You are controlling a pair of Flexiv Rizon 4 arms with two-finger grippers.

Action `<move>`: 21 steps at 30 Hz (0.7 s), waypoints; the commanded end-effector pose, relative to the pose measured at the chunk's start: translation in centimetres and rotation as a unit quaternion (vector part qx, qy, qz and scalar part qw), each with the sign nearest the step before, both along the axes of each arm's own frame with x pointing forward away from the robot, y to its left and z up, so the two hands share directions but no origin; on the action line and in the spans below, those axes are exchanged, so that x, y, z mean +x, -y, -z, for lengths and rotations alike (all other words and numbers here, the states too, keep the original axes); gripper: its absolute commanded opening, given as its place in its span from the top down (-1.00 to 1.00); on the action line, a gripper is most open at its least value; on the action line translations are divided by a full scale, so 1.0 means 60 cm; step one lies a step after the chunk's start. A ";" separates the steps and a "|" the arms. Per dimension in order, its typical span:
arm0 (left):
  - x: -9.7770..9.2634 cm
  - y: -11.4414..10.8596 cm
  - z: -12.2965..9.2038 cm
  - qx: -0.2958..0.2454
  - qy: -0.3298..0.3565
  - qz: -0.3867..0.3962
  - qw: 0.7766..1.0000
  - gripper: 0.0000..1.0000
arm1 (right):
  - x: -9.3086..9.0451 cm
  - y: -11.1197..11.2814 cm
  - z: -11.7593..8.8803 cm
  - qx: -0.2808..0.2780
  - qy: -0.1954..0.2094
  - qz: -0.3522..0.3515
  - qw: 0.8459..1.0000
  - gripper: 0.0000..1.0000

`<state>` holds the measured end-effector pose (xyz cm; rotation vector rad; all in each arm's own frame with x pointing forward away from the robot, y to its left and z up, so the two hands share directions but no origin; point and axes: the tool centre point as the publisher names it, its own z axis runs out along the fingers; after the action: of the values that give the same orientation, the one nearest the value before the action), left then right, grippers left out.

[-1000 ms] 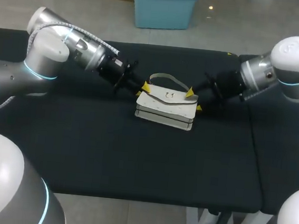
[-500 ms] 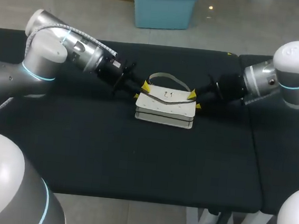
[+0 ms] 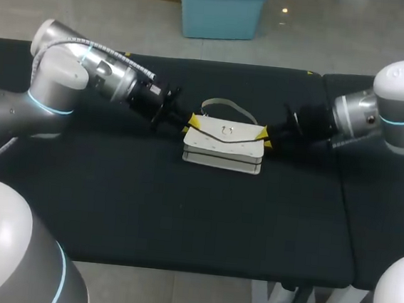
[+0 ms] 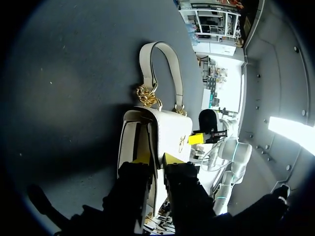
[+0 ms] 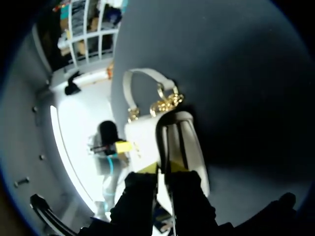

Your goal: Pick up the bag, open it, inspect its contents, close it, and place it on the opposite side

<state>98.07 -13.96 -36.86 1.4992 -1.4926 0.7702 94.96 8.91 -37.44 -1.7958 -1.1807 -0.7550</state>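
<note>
A white handbag with a gold clasp lies in the middle of the black table, its flap flat and its strap handle toward the far side. My left gripper is at the bag's left top corner. In the left wrist view the flap edge of the bag sits between the two close yellow tips of this gripper. My right gripper is at the right top corner. In the right wrist view its tips pinch the bag's edge.
The table stretches wide on both sides and in front of the bag. A seam at the right divides it from a second black table top. Gold chain links join the handle to the bag.
The flap, held raised a second ago, now lies flat on the bag. Both grippers have shifted slightly at the bag's top corners, and the right one's fingers have drawn together.
</note>
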 end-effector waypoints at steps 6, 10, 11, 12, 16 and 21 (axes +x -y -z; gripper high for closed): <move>-0.013 -0.011 -0.029 0.012 0.014 -0.009 1.000 -1.00 | -0.005 0.017 -0.015 -0.009 0.007 0.002 1.000 -1.00; -0.024 -0.025 -0.060 0.017 0.031 -0.010 0.999 -1.00 | -0.013 0.027 -0.030 -0.021 0.011 0.006 1.000 -1.00; -0.026 -0.028 -0.067 0.018 0.033 -0.011 0.999 -1.00 | -0.016 0.029 -0.034 -0.022 0.011 0.006 1.000 -1.00; -0.028 -0.034 -0.074 0.017 0.035 -0.009 0.999 -1.00 | -0.018 0.030 -0.037 -0.026 0.013 0.006 1.000 -1.00; -0.030 -0.049 -0.090 0.038 0.039 -0.018 0.998 -1.00 | -0.030 0.033 -0.045 -0.036 0.010 0.004 0.999 -1.00; -0.026 -0.071 -0.094 0.078 0.030 -0.034 0.996 -1.00 | -0.046 0.022 -0.041 -0.044 0.005 -0.011 0.999 -0.58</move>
<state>97.16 -10.23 -32.24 1.6008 -1.5754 0.7513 92.55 7.13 -35.12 -1.8381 -1.2519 -0.7105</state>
